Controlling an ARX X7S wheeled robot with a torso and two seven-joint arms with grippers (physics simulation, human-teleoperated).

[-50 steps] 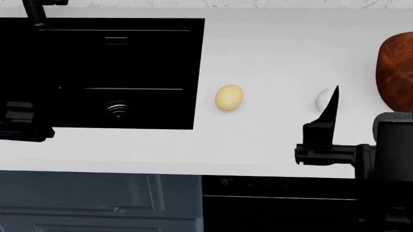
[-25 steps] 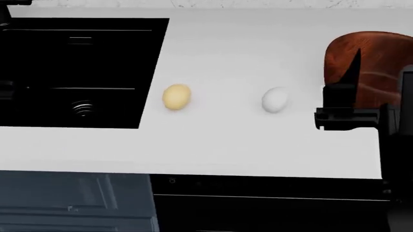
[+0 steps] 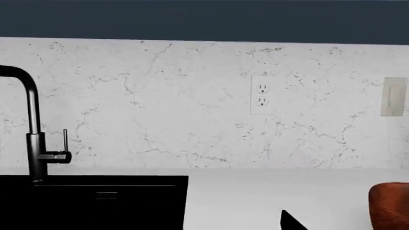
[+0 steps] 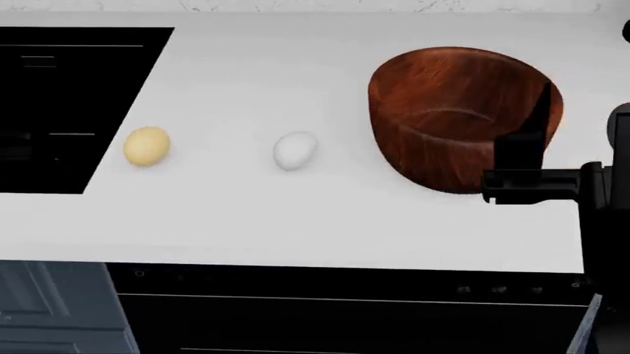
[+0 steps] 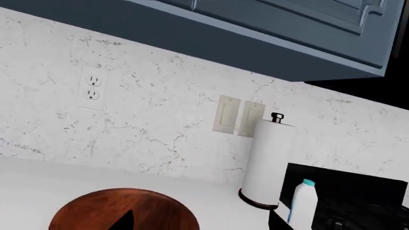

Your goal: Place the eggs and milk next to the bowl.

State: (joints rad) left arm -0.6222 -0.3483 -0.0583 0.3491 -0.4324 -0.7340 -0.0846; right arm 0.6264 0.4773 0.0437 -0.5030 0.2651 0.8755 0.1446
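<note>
On the white tabletop [image 4: 295, 214], the pale yellow-tan oval egg [image 4: 147, 145] lies near the black sink [image 4: 59, 110]. The white oval egg [image 4: 294, 150] rests between it and the large reddish-brown wooden bowl [image 4: 455, 114], apart from both. The right tool [image 4: 532, 144] hangs before the bowl; whether it is open I cannot tell. The white milk jug with teal cap [image 5: 303, 202] stands beside a white paper-towel roll [image 5: 267, 163].
</note>
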